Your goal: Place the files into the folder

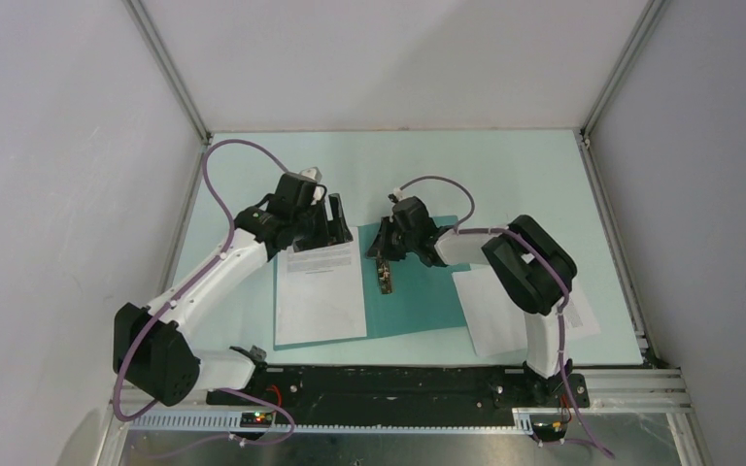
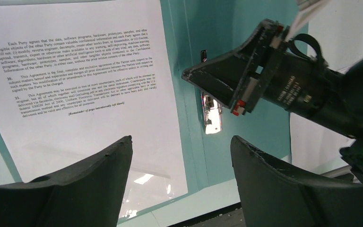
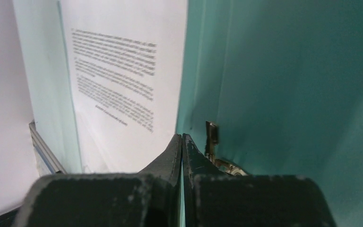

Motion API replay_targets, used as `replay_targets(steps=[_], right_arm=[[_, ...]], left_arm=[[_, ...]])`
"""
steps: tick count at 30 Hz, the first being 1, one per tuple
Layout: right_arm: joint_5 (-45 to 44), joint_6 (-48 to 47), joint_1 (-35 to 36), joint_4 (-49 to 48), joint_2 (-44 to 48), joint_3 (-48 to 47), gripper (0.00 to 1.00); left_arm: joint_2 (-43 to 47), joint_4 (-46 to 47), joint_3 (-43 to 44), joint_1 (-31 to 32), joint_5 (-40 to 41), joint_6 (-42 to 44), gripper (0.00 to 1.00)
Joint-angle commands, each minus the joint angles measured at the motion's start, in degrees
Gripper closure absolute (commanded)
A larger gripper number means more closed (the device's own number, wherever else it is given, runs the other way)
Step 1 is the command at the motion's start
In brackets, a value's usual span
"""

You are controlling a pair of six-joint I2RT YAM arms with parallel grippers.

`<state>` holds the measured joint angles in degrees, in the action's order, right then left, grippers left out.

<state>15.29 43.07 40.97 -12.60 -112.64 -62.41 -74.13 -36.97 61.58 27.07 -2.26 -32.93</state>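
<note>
The thin flat teal-green folder (image 1: 423,296) lies open on the pale green table (image 1: 505,184), with table surface showing beyond its far edge and along its right side. One white printed paper sheet (image 1: 321,291) lies on the folder's left half, its long edge parallel to the spine and its text block at the folder's far end. The second white paper sheet (image 1: 491,325) lies at the folder's right edge, partly under the right arm; whether it overlaps that edge cannot be told. A small metal clip (image 1: 386,275) sits on the folder's spine. The left gripper (image 2: 180,142) is positioned at the folder's far edge over the left half, its fingers wide apart and holding nothing. The right gripper (image 3: 182,139) points down at the spine just beside the clip, its fingers pressed together; whether they pinch anything thin cannot be told.
</note>
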Motion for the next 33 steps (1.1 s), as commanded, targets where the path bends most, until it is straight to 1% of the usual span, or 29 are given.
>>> replay_targets(steps=[1,3,7,11,13,14,15,17,18,19,20,21,22,23,24,25,26,27,28,29,30,33], right_arm=[[-0.83,0.69,-0.34,0.51,-3.12,-3.43,1.00],[-0.87,0.68,-0.52,1.02,-3.18,-4.03,1.00],[-1.40,0.14,-0.62,3.30,-0.36,-5.46,0.96],[-2.16,-0.74,-0.84,7.27,4.26,-7.58,0.91],[-3.61,-0.88,-1.25,10.18,8.77,-7.94,0.86],[-5.27,-0.88,-1.42,11.26,9.95,-7.98,0.80],[-6.46,-0.66,-1.86,15.38,12.63,-8.03,0.77],[-11.97,0.18,-2.51,21.28,17.01,-7.39,0.64],[-13.63,0.66,-2.80,22.96,18.81,-5.86,0.60],[-17.42,2.14,-3.54,26.31,22.74,-4.86,0.53],[-18.90,2.91,-3.98,29.32,24.80,-2.24,0.49],[-21.69,4.70,-4.81,30.89,29.07,0.61,0.41],[-23.01,5.56,-5.22,34.40,31.22,2.07,0.38],[-25.77,7.61,-5.84,36.11,35.90,5.23,0.31],[-27.25,10.01,-6.24,40.25,40.57,6.84,0.28],[-30.32,11.24,-6.38,42.25,42.94,9.69,0.21],[-31.81,14.04,-6.75,46.40,47.80,11.31,0.19],[-34.01,15.50,-7.03,48.49,50.07,14.52,0.13],[-34.89,18.02,-7.99,52.27,54.77,16.06,0.12],[-36.08,19.25,-8.66,54.01,56.85,18.99,0.09],[-36.72,21.03,-10.08,57.38,60.97,20.31,0.09],[-37.55,23.38,-13.45,63.65,67.57,24.92,0.07]], left_arm=[[1.26,1.23,-0.35,-0.26,-1.16,1.54,0.19],[1.33,1.21,-0.45,-0.12,-1.31,1.55,0.18],[1.15,1.46,-0.39,0.10,-1.21,1.75,0.17],[0.49,1.77,0.59,1.14,-0.91,2.02,0.15],[-0.15,2.02,1.63,1.90,-0.66,2.21,0.14],[-0.41,2.24,2.60,2.18,-0.47,2.31,0.14],[-1.04,2.42,3.21,2.90,-0.46,2.36,0.13],[-2.46,3.14,5.45,4.36,-0.63,2.63,0.12],[-3.15,3.71,7.23,5.04,-0.68,2.79,0.11],[-4.76,4.08,8.20,6.40,-0.69,3.25,0.10],[-6.68,5.06,10.29,7.93,-0.75,3.41,0.09],[-7.80,6.63,12.15,8.75,-1.17,3.84,0.09],[-10.32,7.56,12.99,10.27,-1.48,4.01,0.07],[-11.64,9.49,13.89,11.11,-2.03,4.39,0.07],[-14.68,10.36,15.69,12.58,-3.21,4.55,0.06],[-16.38,11.62,18.07,13.32,-3.81,4.78,0.06],[-20.06,12.08,19.29,15.02,-5.06,5.26,0.05],[-21.79,12.75,22.16,15.82,-5.53,5.65,0.05],[-25.61,12.95,23.79,17.38,-6.37,6.31,0.04],[-27.42,13.08,26.95,18.18,-6.84,6.61,0.04],[-31.26,13.07,28.39,19.55,-8.14,6.81,0.04],[-37.98,13.12,33.36,21.48,-11.08,6.30,0.04]])
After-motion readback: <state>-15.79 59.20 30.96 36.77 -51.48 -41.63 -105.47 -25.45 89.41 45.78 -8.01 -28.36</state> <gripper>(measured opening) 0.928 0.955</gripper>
